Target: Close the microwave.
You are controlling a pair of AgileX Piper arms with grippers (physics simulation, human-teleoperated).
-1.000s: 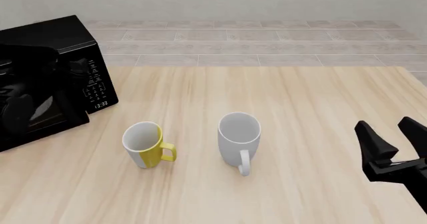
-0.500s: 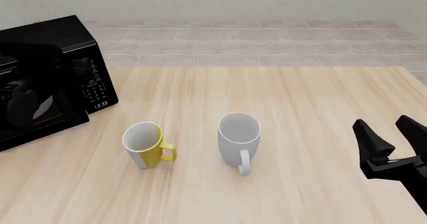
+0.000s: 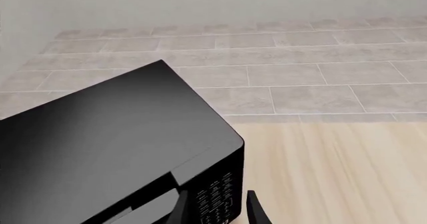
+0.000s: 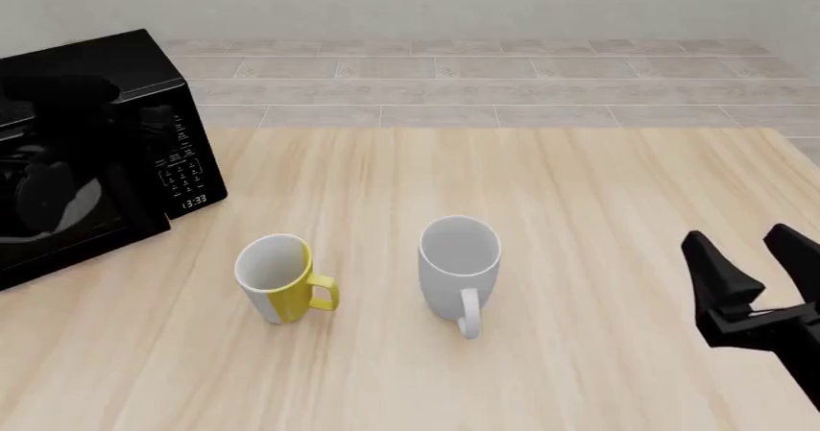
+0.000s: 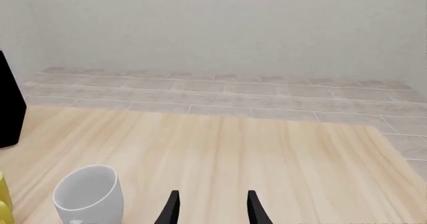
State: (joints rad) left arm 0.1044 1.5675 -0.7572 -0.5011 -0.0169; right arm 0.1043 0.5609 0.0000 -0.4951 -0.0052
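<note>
The microwave [image 4: 115, 95], a glossy black box, stands at the table's far left. Its dark glass door [image 4: 64, 201] lies close against the body, next to the keypad panel [image 4: 186, 162]. In the left wrist view I look down on the microwave's top [image 3: 113, 144]. My left gripper [image 3: 215, 210] hangs open above its front edge by the keypad. In the front view the left gripper shows as a dark grey shape in front of the microwave. My right gripper [image 4: 746, 258] is open and empty near the table's right front; it also shows in the right wrist view [image 5: 212, 208].
A yellow-and-white mug [image 4: 276, 277] and a white mug [image 4: 459, 258] stand upright mid-table in front of the microwave. The white mug [image 5: 87, 194] is also in the right wrist view. The light wooden table [image 4: 577, 181] ends at the right edge, with tiled floor beyond.
The microwave door's free edge has swung slightly in toward the body. The left gripper in front of it has shifted. The right gripper has barely moved.
</note>
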